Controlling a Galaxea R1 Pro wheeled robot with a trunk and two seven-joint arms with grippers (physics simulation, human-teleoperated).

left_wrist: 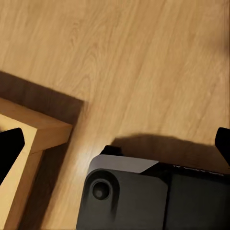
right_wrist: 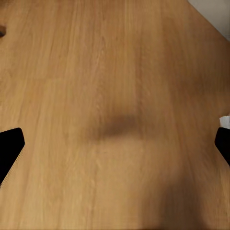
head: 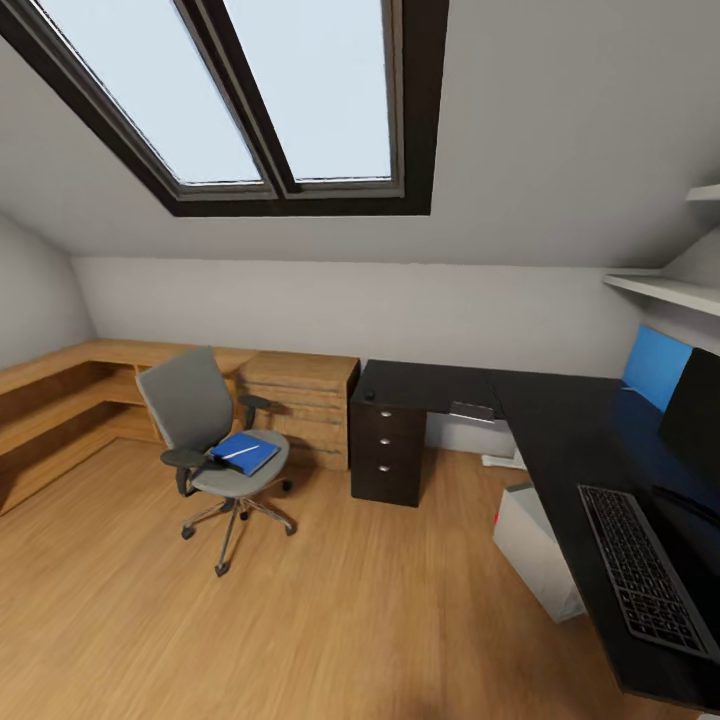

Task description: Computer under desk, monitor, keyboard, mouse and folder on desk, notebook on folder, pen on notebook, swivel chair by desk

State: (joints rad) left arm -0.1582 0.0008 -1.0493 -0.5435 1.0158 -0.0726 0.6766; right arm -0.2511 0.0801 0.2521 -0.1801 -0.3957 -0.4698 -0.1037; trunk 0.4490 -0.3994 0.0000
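Observation:
The grey swivel chair [head: 205, 430] stands on the wood floor left of the desk [head: 560, 430], a gap apart from it. A blue flat item [head: 245, 453] lies on its seat with the white pen [head: 240, 452] across it; I cannot tell whether it is the folder, the notebook or both. The keyboard [head: 640, 570] lies on the desk's near right wing, beside the black monitor [head: 695, 420]. A small black mouse [head: 369, 396] sits above the drawer unit [head: 386, 445]. A pale computer box [head: 540, 550] stands under the desk. My left gripper [left_wrist: 115, 143] and right gripper [right_wrist: 115, 146] hang open over the floor.
A light-wood chest [head: 300, 400] and low wooden shelving [head: 60, 400] line the back left wall. A blue panel [head: 655, 365] stands behind the monitor. Wall shelves [head: 665, 290] hang at upper right. In the left wrist view, a wooden furniture corner [left_wrist: 38, 139] and my dark base [left_wrist: 143, 196] are close.

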